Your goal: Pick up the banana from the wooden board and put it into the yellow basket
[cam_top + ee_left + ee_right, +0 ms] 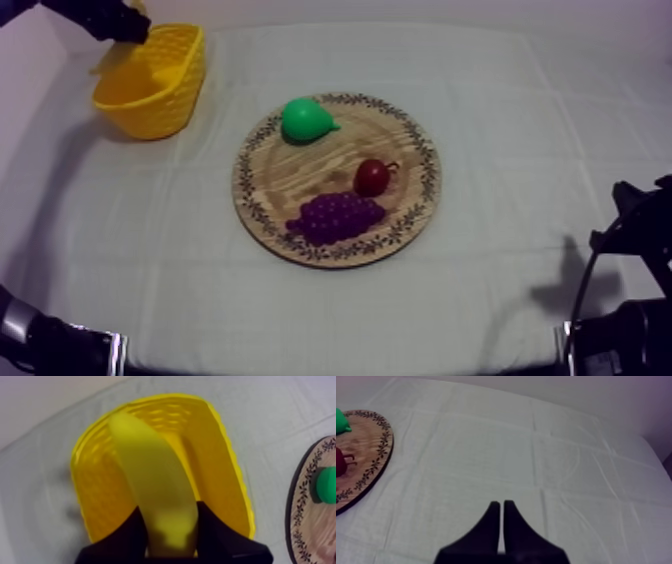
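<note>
Over yellow basket [220, 466], left gripper [171, 518] clamps banana [145, 461]; right gripper [502, 504] pressed together, empty.

Both arms were black; the left pincer [171, 510] had two thick matte black fingers [212, 526], broad at the root and narrowing to blunt tips, on a flat black base; the right pincer [501, 504] had black fingers [486, 526] of the same make, each flaring in a curve from a slim tip to a wide root; from above, the left arm [100, 18] was dark, rounded and bulky; its lower section [60, 348] carried pale silvery bands; the right arm [625, 335] was black, blocky and angular.
</note>
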`<control>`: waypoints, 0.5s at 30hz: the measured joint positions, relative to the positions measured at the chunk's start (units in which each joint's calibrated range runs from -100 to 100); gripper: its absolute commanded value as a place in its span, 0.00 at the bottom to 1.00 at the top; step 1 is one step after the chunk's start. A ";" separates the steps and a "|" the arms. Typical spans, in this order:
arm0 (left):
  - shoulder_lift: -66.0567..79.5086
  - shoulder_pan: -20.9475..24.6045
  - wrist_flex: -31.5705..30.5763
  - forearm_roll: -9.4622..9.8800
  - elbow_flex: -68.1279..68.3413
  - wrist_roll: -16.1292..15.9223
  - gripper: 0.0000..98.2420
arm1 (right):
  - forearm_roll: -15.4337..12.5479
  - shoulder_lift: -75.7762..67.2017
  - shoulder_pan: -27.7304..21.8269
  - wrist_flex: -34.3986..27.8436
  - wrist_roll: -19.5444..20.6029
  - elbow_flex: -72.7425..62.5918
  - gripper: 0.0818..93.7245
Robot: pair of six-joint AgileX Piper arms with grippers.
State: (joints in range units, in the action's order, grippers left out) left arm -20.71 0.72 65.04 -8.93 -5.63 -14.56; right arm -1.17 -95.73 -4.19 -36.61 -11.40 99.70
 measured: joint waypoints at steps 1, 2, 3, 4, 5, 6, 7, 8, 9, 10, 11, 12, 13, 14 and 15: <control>-0.76 0.00 -0.36 -0.30 -0.18 -0.23 0.36 | 0.00 0.00 0.00 0.00 0.00 0.00 0.00; -1.35 0.00 -0.76 -0.42 -0.24 -0.32 0.36 | 0.00 0.00 0.00 0.00 0.00 0.00 0.00; -2.12 0.04 -0.76 -0.62 -0.48 -0.49 0.36 | 0.00 0.00 0.00 0.00 0.00 0.00 0.00; -3.01 0.14 -1.00 -0.87 -0.76 -0.67 0.36 | 0.00 0.00 0.00 0.00 0.00 0.00 0.00; -3.91 0.19 -1.19 -1.02 -1.00 -0.80 0.36 | 0.00 0.00 0.00 0.00 0.00 0.00 0.00; -4.58 0.23 -1.28 -1.18 -1.08 -0.95 0.36 | 0.00 0.00 0.00 0.00 0.00 0.00 0.00; -5.48 0.24 -1.57 -1.49 -1.32 -1.16 0.36 | 0.00 0.00 0.00 0.00 0.00 0.00 0.00; -6.36 0.28 -1.93 -1.73 -1.56 -1.36 0.36 | 0.00 0.00 0.00 0.00 0.00 0.00 0.00; -7.19 0.31 -2.04 -1.86 -1.72 -1.56 0.36 | 0.00 0.00 0.00 0.00 0.00 0.00 0.00; -8.04 0.32 -2.26 -2.07 -1.92 -1.76 0.36 | 0.00 0.00 0.00 0.00 0.00 0.00 0.00; -8.87 0.38 -2.44 -2.21 -2.16 -1.91 0.36 | 0.00 0.00 0.00 0.00 0.00 0.00 0.00; -9.50 0.41 -2.55 -2.27 -2.34 -2.00 0.36 | 0.00 0.00 0.00 0.00 0.00 0.00 0.00; -10.29 0.42 -2.56 -2.40 -2.56 -2.15 0.36 | 0.00 0.00 0.00 0.00 0.00 0.00 0.00; -11.05 0.45 -2.75 -2.46 -2.70 -2.22 0.36 | 0.00 0.00 0.00 0.00 0.00 0.00 0.00; -11.63 0.45 -2.72 -2.60 -2.88 -2.31 0.36 | 0.00 0.00 0.00 0.00 0.00 0.00 0.00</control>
State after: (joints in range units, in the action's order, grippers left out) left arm -32.35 1.17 62.32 -11.53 -8.51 -16.87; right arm -1.17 -95.73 -4.19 -36.61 -11.40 99.70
